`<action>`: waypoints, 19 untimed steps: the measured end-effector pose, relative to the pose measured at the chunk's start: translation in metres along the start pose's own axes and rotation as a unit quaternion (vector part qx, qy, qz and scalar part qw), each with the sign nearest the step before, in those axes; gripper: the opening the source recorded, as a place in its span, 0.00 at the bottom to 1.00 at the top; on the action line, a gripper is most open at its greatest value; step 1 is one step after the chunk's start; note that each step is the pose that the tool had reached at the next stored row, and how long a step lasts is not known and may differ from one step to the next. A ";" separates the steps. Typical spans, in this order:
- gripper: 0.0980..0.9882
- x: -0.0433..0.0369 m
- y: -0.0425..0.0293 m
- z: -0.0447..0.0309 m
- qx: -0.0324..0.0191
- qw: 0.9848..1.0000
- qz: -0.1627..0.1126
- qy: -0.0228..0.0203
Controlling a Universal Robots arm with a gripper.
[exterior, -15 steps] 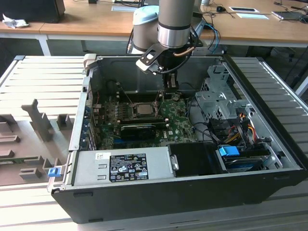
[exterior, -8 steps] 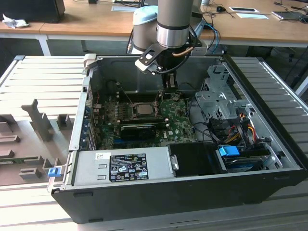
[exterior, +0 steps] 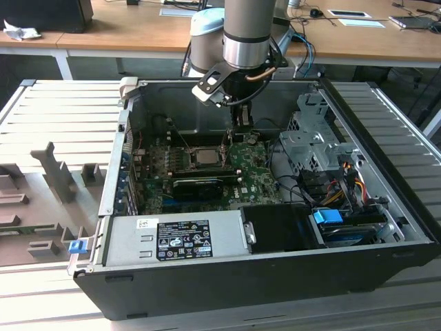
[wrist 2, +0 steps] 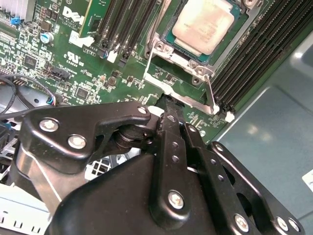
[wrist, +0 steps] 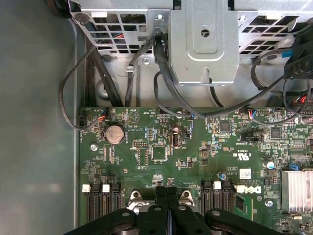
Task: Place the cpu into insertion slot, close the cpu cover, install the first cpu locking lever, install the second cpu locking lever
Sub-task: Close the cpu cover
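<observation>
The cpu [wrist 2: 203,24] lies flat in the insertion slot [wrist 2: 165,34], silver top up; in the exterior view the cpu [exterior: 204,156] sits mid-board. The cpu cover [wrist 2: 181,90], a silver frame, stands tilted up at the socket edge nearest my gripper, with green board showing through its window. A thin silver lever [wrist 2: 211,95] sticks up beside it. My gripper [wrist 2: 168,105] is shut, fingertips near the cover's edge. In the first wrist view the gripper [wrist: 167,192] sits between two silver cover tabs [wrist: 139,198]. In the exterior view the gripper [exterior: 233,138] hangs just right of the socket.
Black memory slots [wrist 2: 124,24] flank the socket on both sides. A metal drive cage [wrist: 203,39] with black cables [wrist: 161,73] stands beyond the board, and a heat sink [wrist: 298,188] sits nearby. The power supply [exterior: 172,238] and a long black card [exterior: 200,185] lie nearer the exterior camera.
</observation>
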State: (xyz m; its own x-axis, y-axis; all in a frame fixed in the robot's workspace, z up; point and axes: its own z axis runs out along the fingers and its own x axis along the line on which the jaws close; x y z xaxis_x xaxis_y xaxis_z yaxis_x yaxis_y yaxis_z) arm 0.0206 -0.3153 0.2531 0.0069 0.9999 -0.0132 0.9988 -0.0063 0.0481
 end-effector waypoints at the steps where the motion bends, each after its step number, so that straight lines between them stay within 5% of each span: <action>1: 0.01 0.0000 0.0000 0.0000 0.000 1.000 0.000 0.000; 19: 0.01 0.0000 -0.0060 -0.0003 0.000 1.000 0.000 0.000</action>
State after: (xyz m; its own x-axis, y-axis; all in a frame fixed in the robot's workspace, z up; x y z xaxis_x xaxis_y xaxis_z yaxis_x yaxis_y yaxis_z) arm 0.0146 -0.3153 0.2532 0.0070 0.9999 -0.0133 0.9988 -0.0063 0.0480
